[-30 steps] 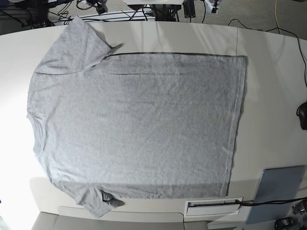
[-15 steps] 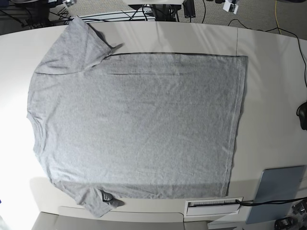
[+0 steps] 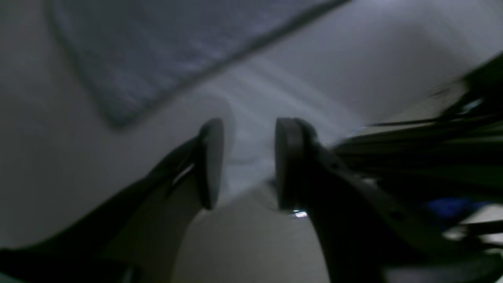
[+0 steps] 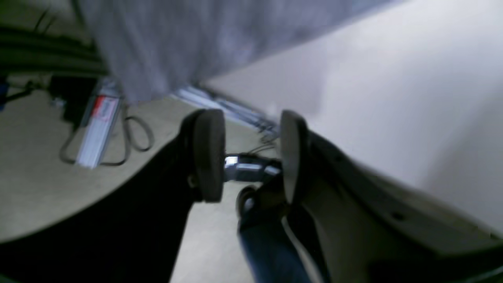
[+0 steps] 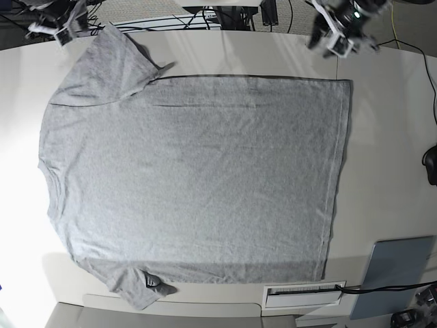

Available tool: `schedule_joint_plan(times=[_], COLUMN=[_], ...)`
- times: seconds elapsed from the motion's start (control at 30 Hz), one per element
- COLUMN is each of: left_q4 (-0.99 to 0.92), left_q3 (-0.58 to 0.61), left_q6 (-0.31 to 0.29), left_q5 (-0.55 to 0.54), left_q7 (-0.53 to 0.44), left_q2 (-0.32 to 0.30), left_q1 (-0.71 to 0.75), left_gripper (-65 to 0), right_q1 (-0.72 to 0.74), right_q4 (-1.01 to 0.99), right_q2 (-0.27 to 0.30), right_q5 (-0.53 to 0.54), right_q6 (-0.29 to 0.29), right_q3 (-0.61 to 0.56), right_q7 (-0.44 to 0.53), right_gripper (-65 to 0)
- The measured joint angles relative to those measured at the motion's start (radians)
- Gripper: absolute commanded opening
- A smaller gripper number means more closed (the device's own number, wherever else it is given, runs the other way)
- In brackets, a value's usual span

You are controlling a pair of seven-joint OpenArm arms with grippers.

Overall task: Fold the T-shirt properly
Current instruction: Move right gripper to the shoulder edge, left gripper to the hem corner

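- both arms are now showing at the far edge of the base view, where a second ago only the gripper tips were in sight; the t-shirt (image 5: 198, 178) is lying just as it was.
- the left gripper (image 5: 333, 34) is hovering at the upper right of the base view, over the white table (image 5: 389, 137) near the shirt's far hem corner, not touching the cloth.
- seen from the left wrist view, the left gripper (image 3: 245, 163) is standing with its two dark pads parted and nothing between them; the picture is blurred, and a grey corner of the shirt (image 3: 157, 51) is lying on the table ahead of the pads.
- the right gripper (image 5: 53, 27) is hanging at the upper left of the base view, just beside the far sleeve (image 5: 102, 65), apart from it.
- in the right wrist view, the right gripper (image 4: 247, 157) is likewise spread and empty, with the grey sleeve edge (image 4: 188, 39) above the pads and the floor with cables below.
- the shirt is lying spread flat across the middle of the table, plain grey side up, neck to the left and hem to the right, one sleeve at the far left corner and the other at the near edge.
- a grey flat pad (image 5: 397, 273) is resting at the near right corner of the table, well apart from the shirt.
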Motion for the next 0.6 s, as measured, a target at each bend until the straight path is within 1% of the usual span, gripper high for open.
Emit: schedule_joint_plan(times=[0.1,0.17,0.2,0.27,0.33,0.4,0.5,0.6], left_q4=[-0.001,0.000,0.000,-0.003,-0.019,-0.044,-0.081,-0.101], left_q3=[0.000,0.000,0.000,0.003,0.014,0.054,0.170,0.298], left_q6=[-0.001,-0.035,-0.044,-0.044,-0.039,-0.037,-0.036,0.099], left_q5=[0.040,0.068,0.085,0.133,0.173,0.208,0.339,0.453], left_q7=[-0.003,-0.005,-0.009,-0.032,-0.070,-0.090,-0.093,-0.102], left_q2=[-0.058,-0.093,-0.108,-0.133,-0.171,-0.224,-0.290,-0.340], left_q1=[-0.063,-0.088,-0.098,-0.121,-0.146,-0.151,-0.147,-0.145], left_gripper=[-42.0,-42.0,-42.0,-41.9,-40.9,-38.5,-36.3,-35.2], right_q1=[0.002,0.002,0.003,0.005,0.006,0.008,0.008,0.008], right_q4=[0.048,0.076,0.086,0.099,0.100,0.100,0.100,0.100], right_q2=[0.000,0.001,0.002,-0.001,-0.002,-0.001,-0.001,-0.001], right_q5=[0.000,-0.003,-0.025,-0.047,-0.073,-0.107,-0.117,-0.123], right_q6=[0.002,0.002,0.002,0.003,0.002,0.002,0.002,0.002], right_q3=[0.031,0.042,0.042,0.042,0.042,0.042,0.042,0.042], right_q7=[-0.005,-0.008,-0.009,-0.016,-0.017,-0.027,-0.027,-0.027], right_gripper=[-41.4,-41.4,-41.4,-41.4,-41.4,-41.4,-41.4,-41.3])
